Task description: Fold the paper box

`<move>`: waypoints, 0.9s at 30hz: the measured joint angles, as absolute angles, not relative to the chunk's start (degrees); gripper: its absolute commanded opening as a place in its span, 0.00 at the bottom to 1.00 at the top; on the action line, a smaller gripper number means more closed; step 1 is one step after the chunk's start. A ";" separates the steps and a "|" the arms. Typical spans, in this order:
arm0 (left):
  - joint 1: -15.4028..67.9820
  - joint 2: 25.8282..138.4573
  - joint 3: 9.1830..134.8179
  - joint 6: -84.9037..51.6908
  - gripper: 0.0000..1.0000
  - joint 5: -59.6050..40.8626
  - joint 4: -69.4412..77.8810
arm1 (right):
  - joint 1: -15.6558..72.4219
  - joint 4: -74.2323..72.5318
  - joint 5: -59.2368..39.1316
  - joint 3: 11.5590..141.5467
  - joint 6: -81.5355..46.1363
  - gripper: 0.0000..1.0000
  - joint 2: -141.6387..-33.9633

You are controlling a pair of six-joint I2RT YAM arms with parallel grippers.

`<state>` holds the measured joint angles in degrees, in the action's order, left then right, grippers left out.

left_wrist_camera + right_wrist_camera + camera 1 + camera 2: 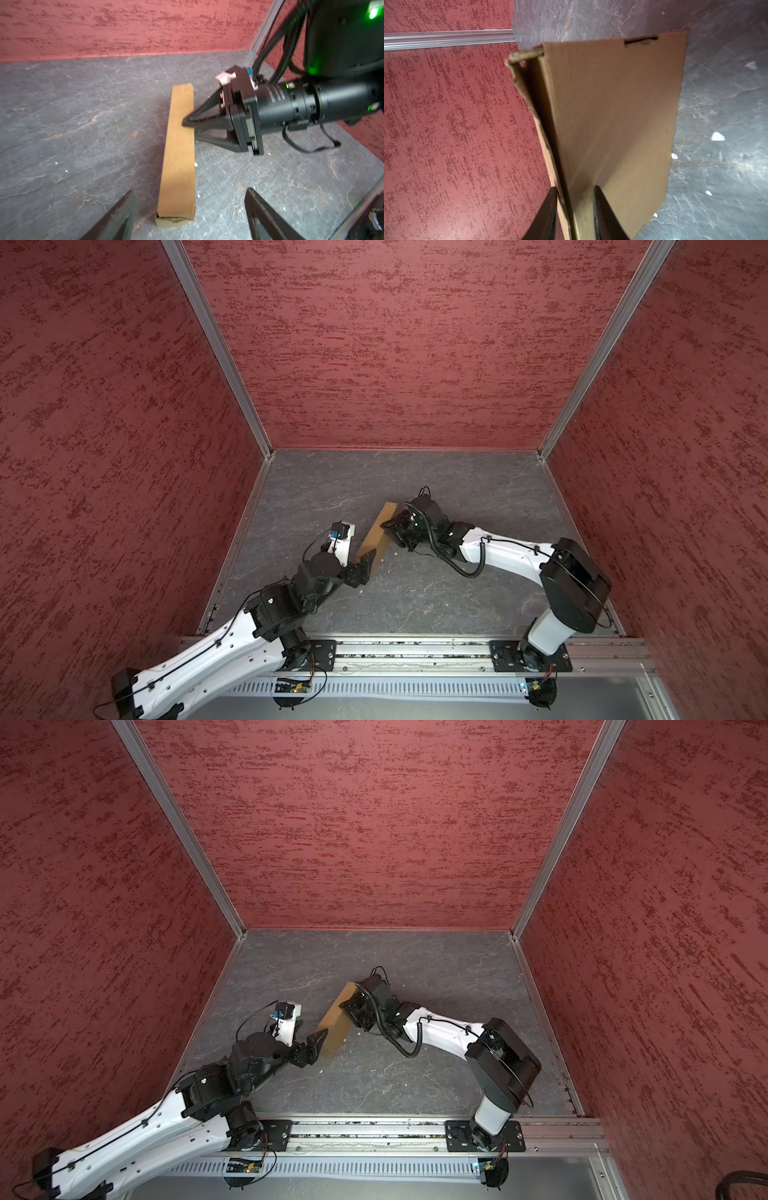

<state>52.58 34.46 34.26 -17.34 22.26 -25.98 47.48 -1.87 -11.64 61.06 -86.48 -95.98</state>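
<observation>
Tan paper box [374,541] standing on edge mid-table, slanting near-left to far-right, right gripper [385,526] against its far part, left gripper [366,563] just beside its near end, grey marbled table [457,485], red textured walls [374,344]

Three walls [395,344] of mottled red textured panelling, joined at the far corners by bare aluminium posts [217,348], enclose a dark grey, stone-veined desk [457,485] flecked with small white specks [717,136], with a slotted aluminium rail [415,649] running along its near edge, where the light falls brightest.
</observation>
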 measured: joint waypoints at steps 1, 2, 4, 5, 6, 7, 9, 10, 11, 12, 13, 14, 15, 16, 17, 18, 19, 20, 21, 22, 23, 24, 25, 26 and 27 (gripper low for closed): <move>51.90 35.27 35.09 -17.69 0.83 22.37 -26.46 | 47.48 -1.87 -11.64 61.06 -86.48 0.29 -95.98; 51.13 36.03 35.70 -17.87 0.83 22.28 -26.85 | 47.48 -1.91 -11.64 61.01 -86.48 0.29 -95.98; 49.04 37.63 36.38 -18.68 0.83 21.45 -27.31 | 47.48 -2.07 -11.64 60.90 -86.48 0.29 -95.98; 47.92 38.13 36.38 -19.07 0.83 20.95 -27.40 | 47.48 -2.13 -11.64 60.90 -86.46 0.29 -95.98; 46.65 38.72 36.34 -19.64 0.83 20.12 -27.64 | 47.48 -2.13 -11.64 60.88 -86.46 0.29 -95.98; 45.54 39.11 36.25 -20.05 0.83 19.33 -27.88 | 47.48 -2.15 -11.64 60.88 -86.46 0.29 -95.98; 43.44 39.29 35.64 -20.91 0.83 17.52 -27.86 | 47.48 -2.13 -11.64 60.88 -86.43 0.29 -95.98; 42.57 39.22 35.22 -21.30 0.83 16.53 -27.86 | 47.48 -2.15 -11.64 60.88 -86.41 0.29 -95.98; 41.87 39.13 34.72 -21.63 0.83 15.92 -27.73 | 47.48 -2.20 -11.64 60.84 -86.41 0.29 -95.98; 41.32 39.03 34.11 -21.98 0.83 15.14 -27.57 | 47.48 -2.26 -11.64 60.80 -86.41 0.29 -95.98; 41.01 38.96 33.58 -22.22 0.83 14.52 -27.42 | 47.48 -2.31 -11.64 60.80 -86.41 0.29 -95.98; 40.82 38.94 33.06 -22.37 0.83 13.85 -27.38 | 47.48 -2.31 -11.64 60.80 -86.41 0.29 -95.98; 40.75 38.96 32.53 -22.55 0.83 13.23 -27.22 | 47.48 -2.33 -11.64 60.80 -86.41 0.29 -95.98; 40.75 38.96 32.10 -22.72 0.83 12.71 -27.09 | 47.48 -2.33 -11.64 60.80 -86.41 0.29 -95.98; 40.75 38.94 31.64 -22.79 0.83 12.16 -26.94 | 47.48 -2.33 -11.64 60.80 -86.39 0.29 -95.98; 40.75 38.96 31.29 -22.96 0.83 11.75 -26.92 | 47.48 -2.33 -11.64 60.80 -86.39 0.29 -95.98; 40.75 38.96 30.96 -23.20 0.83 11.49 -26.72 | 47.48 -2.33 -11.66 60.80 -86.39 0.29 -95.98; 40.75 38.94 30.63 -23.42 0.83 11.27 -26.50 | 47.48 -2.33 -11.64 60.77 -86.41 0.29 -95.98; 40.75 38.96 30.33 -23.62 0.83 10.94 -26.30 | 47.48 -2.33 -11.66 60.77 -86.41 0.29 -95.98; 40.75 38.96 30.06 -23.77 0.83 10.76 -26.06 | 47.48 -2.35 -11.66 60.75 -86.41 0.29 -95.98; 40.75 38.96 29.82 -23.83 0.83 10.59 -25.93 | 47.48 -2.46 -11.66 60.69 -86.41 0.29 -95.98; 40.71 38.96 29.63 -24.01 0.83 10.48 -25.91 | 47.48 -2.52 -11.66 60.66 -86.41 0.29 -95.98; 40.71 38.96 29.47 -24.10 0.82 10.41 -25.82 | 47.48 -2.59 -11.66 60.64 -86.41 0.29 -95.98; 40.71 38.96 29.23 -24.23 0.82 10.39 -25.67 | 47.48 -2.72 -11.66 60.55 -86.41 0.29 -95.98; 40.71 38.96 29.02 -24.38 0.82 10.33 -25.63 | 47.48 -2.81 -11.68 60.53 -86.41 0.29 -95.98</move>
<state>40.71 38.96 29.02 -24.38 10.33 -25.63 47.48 -2.81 -11.68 60.53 -86.41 -95.98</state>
